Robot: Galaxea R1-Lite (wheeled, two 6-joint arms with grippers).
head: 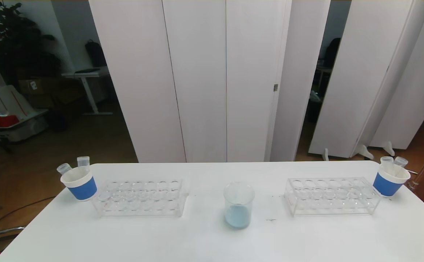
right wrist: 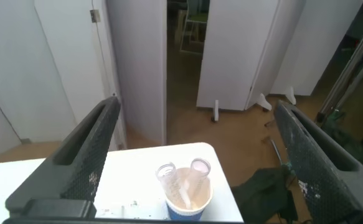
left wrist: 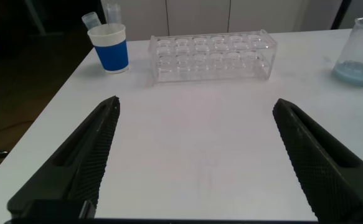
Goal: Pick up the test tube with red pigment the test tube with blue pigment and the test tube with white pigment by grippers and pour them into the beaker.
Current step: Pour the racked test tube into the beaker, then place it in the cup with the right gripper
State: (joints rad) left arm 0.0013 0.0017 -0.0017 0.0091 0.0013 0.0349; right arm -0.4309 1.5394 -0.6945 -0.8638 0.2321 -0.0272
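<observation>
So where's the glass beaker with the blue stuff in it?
In the head view, the clear straight-sided glass beaker holding pale blue liquid stands mid-table, between the two clear plastic tube racks, left and right.

Two clear racks [head: 141,197] [head: 332,195] stood toward the desk's [head: 204,240] far edge. A blue cup [head: 80,183] sat at the far left corner. Another [head: 389,181] sat far right.

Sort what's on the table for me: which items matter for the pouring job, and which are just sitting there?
Job items:
beaker, pale blue liquid inside
tubes in left cup
tubes in right cup
left gripper, open
right gripper, open

Just there:
left rack, empty
right rack, empty
two blue cups
</observation>
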